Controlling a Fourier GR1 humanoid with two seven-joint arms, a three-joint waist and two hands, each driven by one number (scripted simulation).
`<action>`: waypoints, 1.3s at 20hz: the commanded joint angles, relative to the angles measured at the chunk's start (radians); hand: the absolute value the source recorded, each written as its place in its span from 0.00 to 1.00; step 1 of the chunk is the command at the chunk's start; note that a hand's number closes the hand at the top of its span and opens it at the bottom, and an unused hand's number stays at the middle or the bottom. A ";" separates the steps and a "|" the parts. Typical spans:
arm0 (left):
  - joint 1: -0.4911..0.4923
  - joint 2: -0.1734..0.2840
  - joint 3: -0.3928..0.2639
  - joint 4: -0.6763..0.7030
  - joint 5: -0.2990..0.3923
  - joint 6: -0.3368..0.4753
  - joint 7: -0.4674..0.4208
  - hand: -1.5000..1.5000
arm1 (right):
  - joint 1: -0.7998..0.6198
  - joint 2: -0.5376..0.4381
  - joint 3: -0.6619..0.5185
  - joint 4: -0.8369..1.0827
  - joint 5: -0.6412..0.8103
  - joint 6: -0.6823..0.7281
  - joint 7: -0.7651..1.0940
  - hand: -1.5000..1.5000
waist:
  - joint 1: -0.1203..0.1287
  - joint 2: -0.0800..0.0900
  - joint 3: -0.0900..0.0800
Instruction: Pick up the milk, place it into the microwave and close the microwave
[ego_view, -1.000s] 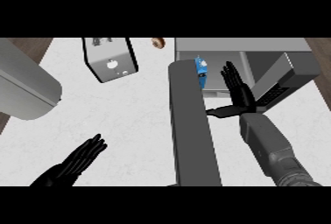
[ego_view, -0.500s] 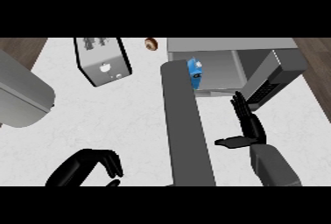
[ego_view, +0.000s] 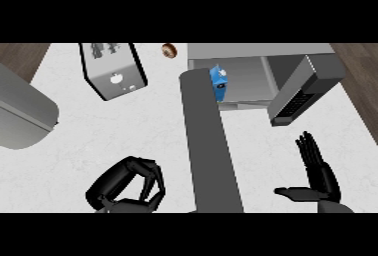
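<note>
Milk (ego_view: 219, 82) stands upright inside the microwave (ego_view: 251, 52), at its left side beside the open door (ego_view: 210, 150), so only closing remains. Your right hand (ego_view: 317, 175) is flat with fingers straight and together, holding nothing; your left hand (ego_view: 127, 186) is curled, empty.

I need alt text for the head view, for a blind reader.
A small blue milk carton stands inside the open grey microwave, its long grey door swung out. The right robot hand is open beside the door; the left robot hand is curled, empty.
</note>
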 joint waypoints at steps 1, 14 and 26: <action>-0.074 -0.004 -0.113 0.123 -0.076 0.098 -0.059 1.00 | 0.168 -0.042 0.006 -0.133 -0.041 0.131 -0.057 0.00 | 0.003 0.006 0.000; -0.224 -0.004 -0.457 0.389 0.032 0.372 -0.120 1.00 | 0.472 -0.122 0.057 -0.667 -0.278 0.350 0.068 0.00 | -0.005 0.013 0.001; -0.423 -0.004 -0.814 0.444 0.300 0.792 -0.004 1.00 | 0.532 -0.129 0.185 -1.040 -0.449 0.354 0.321 0.00 | -0.052 0.023 0.000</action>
